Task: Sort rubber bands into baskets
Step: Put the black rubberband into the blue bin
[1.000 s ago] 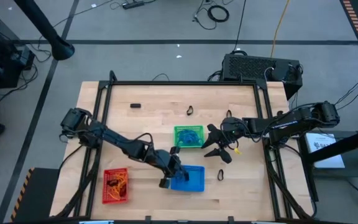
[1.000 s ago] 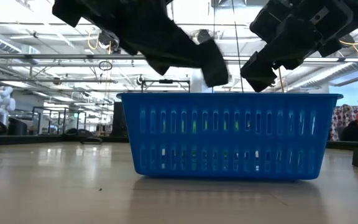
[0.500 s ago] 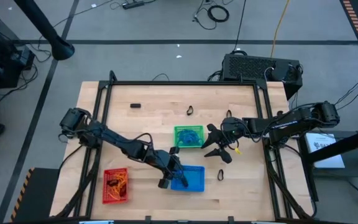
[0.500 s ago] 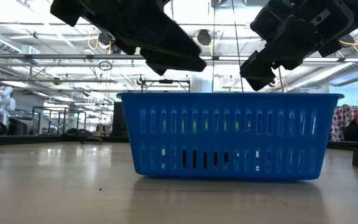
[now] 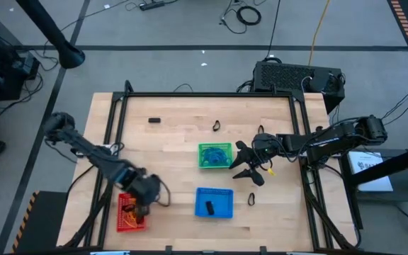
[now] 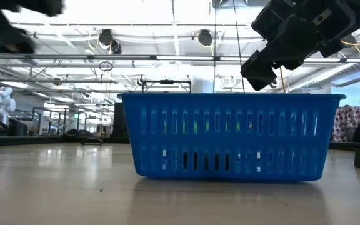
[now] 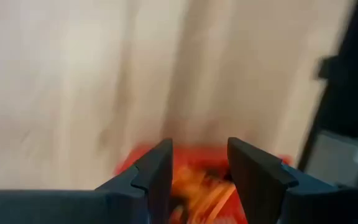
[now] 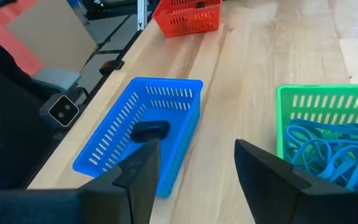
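Observation:
My left gripper (image 5: 139, 205) (image 7: 199, 162) hangs open above the red basket (image 5: 125, 221) (image 7: 191, 155) at the table's near left, orange rubber bands (image 7: 197, 190) showing between its fingers. The blue basket (image 5: 222, 197) (image 8: 114, 146) (image 6: 230, 134) at near centre holds one black band (image 5: 208, 208) (image 8: 151, 130) on its floor. The green basket (image 5: 214, 147) (image 8: 291, 99) holds blue bands (image 8: 334, 152). My right gripper (image 5: 241, 163) (image 8: 197, 162) (image 6: 261, 72) waits open just right of the green basket, above the table.
Loose black bands lie on the wood at the far left (image 5: 154, 120), far centre (image 5: 217, 127), far right (image 5: 261, 131) and right of the blue basket (image 5: 251, 200). A black frame (image 5: 211, 94) borders the table. A black box (image 5: 296, 76) stands beyond the far right corner.
My left gripper has let a black band fall into the blue basket, then swung quickly toward the table's left edge, turning and tipping downward, and now hangs over the red basket. The band lies on the blue basket's floor.

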Robot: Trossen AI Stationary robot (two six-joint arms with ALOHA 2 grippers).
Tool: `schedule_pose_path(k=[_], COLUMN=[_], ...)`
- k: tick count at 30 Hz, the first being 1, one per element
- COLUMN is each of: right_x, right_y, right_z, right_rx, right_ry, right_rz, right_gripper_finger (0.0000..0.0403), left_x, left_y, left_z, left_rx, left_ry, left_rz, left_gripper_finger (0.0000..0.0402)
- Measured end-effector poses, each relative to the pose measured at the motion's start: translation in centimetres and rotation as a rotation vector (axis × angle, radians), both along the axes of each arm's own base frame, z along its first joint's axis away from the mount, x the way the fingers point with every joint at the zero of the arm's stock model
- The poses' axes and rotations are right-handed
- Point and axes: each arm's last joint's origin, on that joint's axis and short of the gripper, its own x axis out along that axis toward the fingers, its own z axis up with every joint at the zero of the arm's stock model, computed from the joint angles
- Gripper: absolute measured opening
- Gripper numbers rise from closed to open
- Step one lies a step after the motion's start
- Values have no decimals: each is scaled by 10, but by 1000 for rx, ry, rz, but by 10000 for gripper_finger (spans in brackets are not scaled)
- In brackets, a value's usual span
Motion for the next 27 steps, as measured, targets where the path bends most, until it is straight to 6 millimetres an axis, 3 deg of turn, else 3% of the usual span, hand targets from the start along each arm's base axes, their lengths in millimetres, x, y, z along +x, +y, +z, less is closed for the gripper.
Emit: schedule_pose_path(k=[7, 14, 27], right_x=[0, 1, 1], right_y=[0, 0, 0], right_z=[1, 2, 2], right_rx=[-20, -20, -18], right_ry=[-20, -35, -38], right_rz=[9, 9, 7], right_gripper_finger=[199, 199, 199], left_x=[-38, -62, -70], left_y=[-30, -44, -43], left_z=[4, -28, -44], left_rx=[43, 64, 102], left_ry=[88, 164, 179], left_rz=[128, 221, 201], left_gripper_finger=[160, 160, 160])
